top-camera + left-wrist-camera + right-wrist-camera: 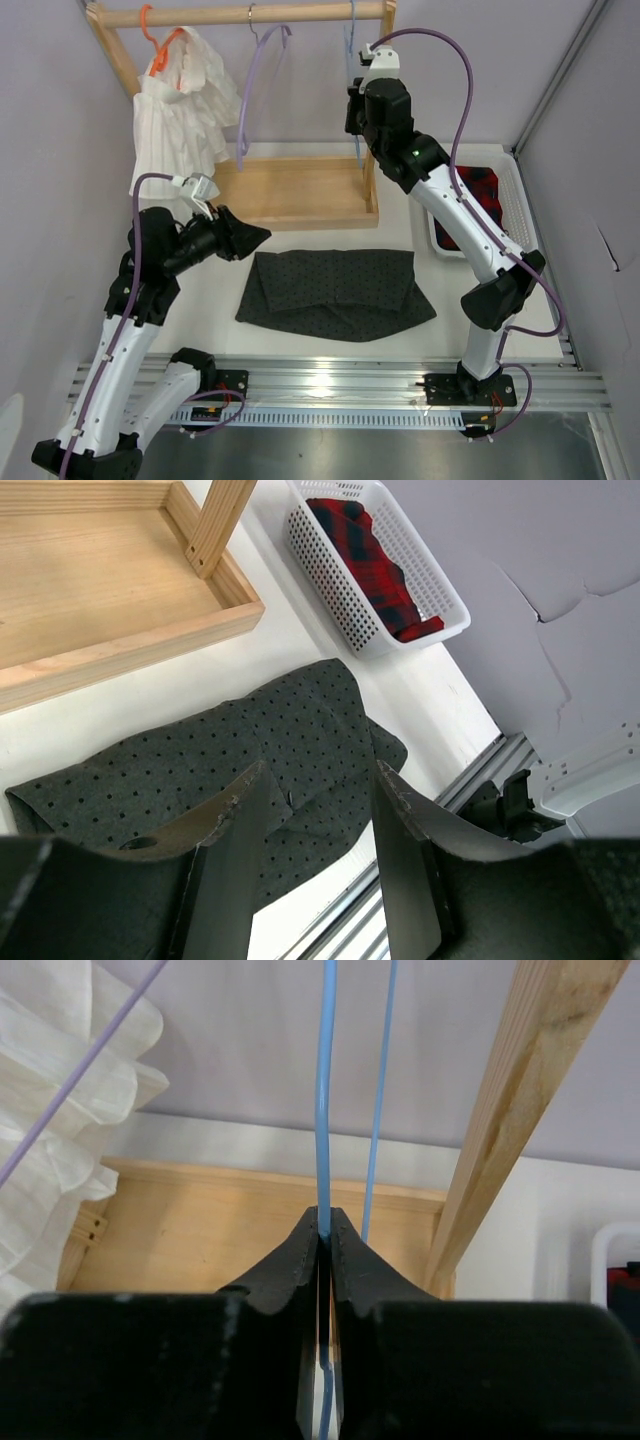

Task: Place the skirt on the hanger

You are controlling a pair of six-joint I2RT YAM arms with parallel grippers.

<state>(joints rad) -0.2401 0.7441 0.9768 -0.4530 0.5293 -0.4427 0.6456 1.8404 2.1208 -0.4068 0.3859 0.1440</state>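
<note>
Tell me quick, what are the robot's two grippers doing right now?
Left gripper: jaws open, holding nothing.
Right gripper: jaws shut on the light-blue hanger.

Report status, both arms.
Right gripper shut on hanger, which hangs from the rail. Left gripper open over skirt. Skirt lies on the table, unhung. Nothing seen in the way.

hanger (324, 1090) top cut off, plaid cloth (488, 185) pt. hidden
</note>
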